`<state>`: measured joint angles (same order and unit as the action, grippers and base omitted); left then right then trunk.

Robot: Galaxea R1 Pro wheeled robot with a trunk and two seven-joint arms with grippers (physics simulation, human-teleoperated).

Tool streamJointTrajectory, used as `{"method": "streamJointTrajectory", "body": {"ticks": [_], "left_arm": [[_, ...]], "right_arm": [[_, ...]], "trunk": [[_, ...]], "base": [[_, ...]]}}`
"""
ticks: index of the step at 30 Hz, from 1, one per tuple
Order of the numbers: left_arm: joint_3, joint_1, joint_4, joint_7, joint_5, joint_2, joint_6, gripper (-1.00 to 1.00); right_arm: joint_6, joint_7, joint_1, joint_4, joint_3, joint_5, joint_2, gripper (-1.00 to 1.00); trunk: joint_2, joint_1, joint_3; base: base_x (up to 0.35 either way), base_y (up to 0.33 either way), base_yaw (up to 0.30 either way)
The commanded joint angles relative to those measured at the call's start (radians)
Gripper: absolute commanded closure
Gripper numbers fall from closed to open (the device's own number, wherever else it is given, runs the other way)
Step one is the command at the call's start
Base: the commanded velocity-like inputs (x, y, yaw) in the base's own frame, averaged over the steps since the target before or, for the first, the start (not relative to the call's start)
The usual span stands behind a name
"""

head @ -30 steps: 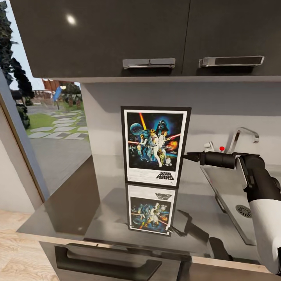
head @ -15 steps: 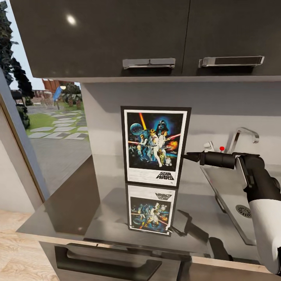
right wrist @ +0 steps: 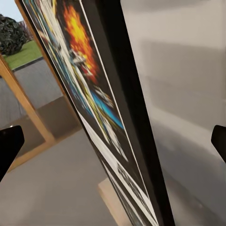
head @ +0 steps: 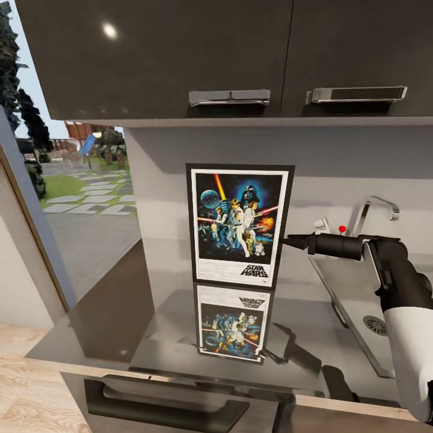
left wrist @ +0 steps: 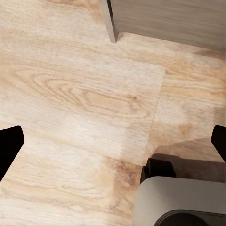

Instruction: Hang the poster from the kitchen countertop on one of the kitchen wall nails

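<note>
Upper cabinets [head: 168, 57], dark & glossy w/ steel handles, run across the top of the head view above a pale grey wall [head: 355, 168]. Counter [head: 120, 307], dark mirror-like, spans below; sink [head: 361, 300] inset toward its right end, chrome tap [head: 376, 210] at the back edge behind it. Window [head: 66, 180] w/ garden view sits off the counter's left end.

Poster [head: 239, 225] stands upright on the counter about midway between front and back edges, roughly mid-length, left of the sink; its reflection lies in the counter surface right below.

Right arm [head: 403, 300] reaches in over the sink. Right gripper [head: 287, 242] is at the poster's right edge; right wrist view shows the poster [right wrist: 108, 122] edge-on between the two fingers, which are wide apart, not touching it.

Left gripper [left wrist: 113, 141] points at wood floor [left wrist: 80, 99], fingers apart, nothing between them.
</note>
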<state>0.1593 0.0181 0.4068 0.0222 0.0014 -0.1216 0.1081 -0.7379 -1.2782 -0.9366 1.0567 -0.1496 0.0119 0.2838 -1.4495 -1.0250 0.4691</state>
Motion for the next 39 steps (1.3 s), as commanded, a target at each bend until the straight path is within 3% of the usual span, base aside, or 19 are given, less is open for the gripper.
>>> {"method": "streamJointTrajectory", "body": {"ticks": [1,35,36,39], "left_arm": [[0.003,0.0,0.001,0.002,0.0,0.0,0.001,-1.0],[0.003,0.0,0.001,0.002,0.0,0.0,0.001,-1.0],[0.003,0.0,0.001,0.002,0.0,0.0,0.001,-1.0],[0.003,0.0,0.001,0.002,0.0,0.0,0.001,-1.0]], "right_arm": [[-0.009,-0.003,-0.001,0.0,-0.001,0.001,0.0,-1.0],[-0.009,-0.003,-0.001,0.0,-0.001,0.001,0.0,-1.0],[-0.009,-0.003,-0.001,0.0,-0.001,0.002,0.0,1.0],[-0.009,-0.003,-0.001,0.0,-0.001,0.002,0.0,1.0]], "trunk": [[-0.001,0.0,0.001],[-0.001,0.0,0.001],[-0.001,0.0,0.001],[-0.001,0.0,0.001]], "base": [[0.057,0.0,0.0],[0.023,0.014,0.0],[0.0,0.002,0.0],[0.0,0.001,0.0]]}}
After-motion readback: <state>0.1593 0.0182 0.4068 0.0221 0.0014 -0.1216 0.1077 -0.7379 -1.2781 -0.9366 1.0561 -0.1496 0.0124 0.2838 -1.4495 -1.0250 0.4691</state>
